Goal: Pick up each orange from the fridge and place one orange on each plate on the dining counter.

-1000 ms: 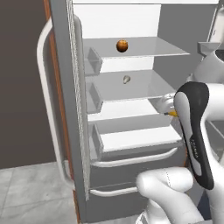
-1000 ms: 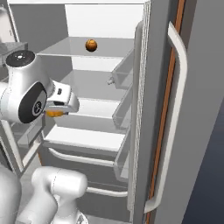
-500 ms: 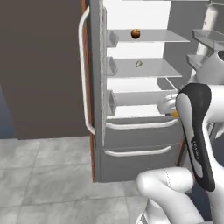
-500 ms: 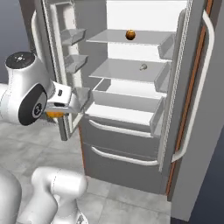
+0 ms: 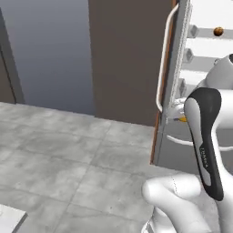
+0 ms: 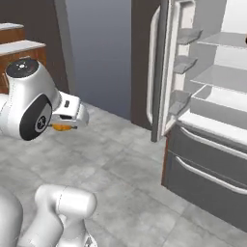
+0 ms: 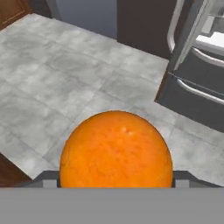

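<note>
Since a second ago the whole view has swung off the fridge [image 6: 207, 96] as the base turns; the shelves that sat centre frame now sit at the right edge. The hand [image 7: 116, 177] pinches the bright orange [image 7: 115, 148], which sits low centre in the hand view, over grey floor [image 5: 59, 154]. The darker orange [image 5: 218, 31] rests on an upper shelf, top right of the left base view. Judged step: carrying the first orange toward the bench. Next, the base needs to bring a plate into sight before any lowering.
</note>
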